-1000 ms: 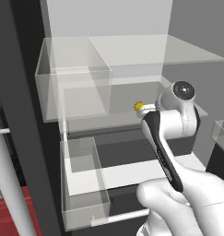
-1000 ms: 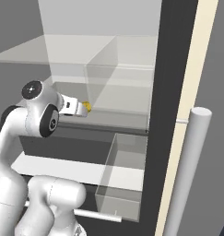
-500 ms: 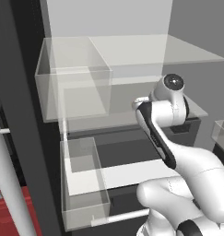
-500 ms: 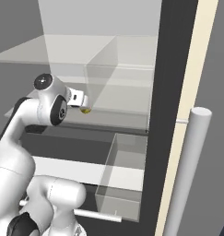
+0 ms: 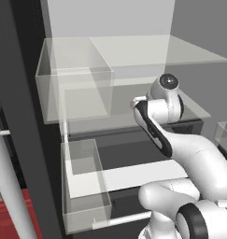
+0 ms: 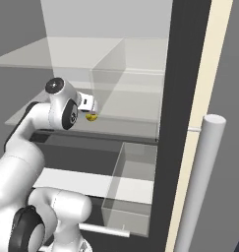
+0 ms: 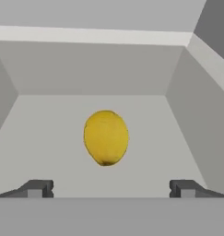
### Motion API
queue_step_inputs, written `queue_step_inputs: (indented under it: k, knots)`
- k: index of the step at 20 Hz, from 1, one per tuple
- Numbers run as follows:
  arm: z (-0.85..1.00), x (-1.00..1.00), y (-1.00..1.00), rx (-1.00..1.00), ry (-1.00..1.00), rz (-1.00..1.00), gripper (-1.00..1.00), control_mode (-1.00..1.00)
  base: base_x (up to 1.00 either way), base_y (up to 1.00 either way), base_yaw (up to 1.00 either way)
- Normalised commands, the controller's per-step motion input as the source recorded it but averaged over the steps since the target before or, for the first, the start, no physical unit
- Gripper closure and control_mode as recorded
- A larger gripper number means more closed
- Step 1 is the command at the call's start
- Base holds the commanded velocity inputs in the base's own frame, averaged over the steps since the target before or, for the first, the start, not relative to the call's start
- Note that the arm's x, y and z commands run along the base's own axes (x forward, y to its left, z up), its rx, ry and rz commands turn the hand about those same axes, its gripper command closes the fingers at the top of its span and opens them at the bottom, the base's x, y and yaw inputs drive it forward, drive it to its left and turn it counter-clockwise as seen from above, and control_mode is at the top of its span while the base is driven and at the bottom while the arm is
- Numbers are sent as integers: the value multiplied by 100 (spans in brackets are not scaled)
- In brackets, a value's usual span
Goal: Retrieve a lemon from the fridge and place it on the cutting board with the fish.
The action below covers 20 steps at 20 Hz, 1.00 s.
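The lemon [image 7: 106, 137], a small yellow fruit, lies on a pale shelf inside the open fridge [image 5: 110, 18]. In the hand view it sits dead ahead, a short way beyond my fingertips [image 7: 37, 188], centred between them. My gripper [image 7: 111, 189] is open with nothing held. From the right base view the lemon [image 6: 91, 117] shows just under the tip of the gripper [image 6: 90, 107], which reaches into the middle shelf. In the left base view the arm's wrist [image 5: 166, 95] hides the lemon. The cutting board and the fish are out of view.
A clear bin [image 5: 75, 93] hangs at the shelf's left, and a glass shelf [image 5: 147, 51] runs above the hand. Below, a clear drawer bin [image 5: 84, 186] stands pulled out. White bar handles [image 5: 7, 186] [image 6: 199, 187] flank the opening.
The arm has pushed deeper into the fridge shelf, bringing the hand closer to the lemon. The lemon has stayed where it was.
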Motion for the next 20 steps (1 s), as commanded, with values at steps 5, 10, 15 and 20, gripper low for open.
queue_step_inputs:
  k: [5,10,15,20]
  knots:
    - [-9,40,0,0,0,0,-100,-100,0,0,0]
    - [0,26,0,1,0,0,-100,-100,0,0,0]
    - [-9,8,0,2,1,0,-100,-100,0,0,0]
    - [-17,3,0,0,1,0,-100,-100,0,0,0]
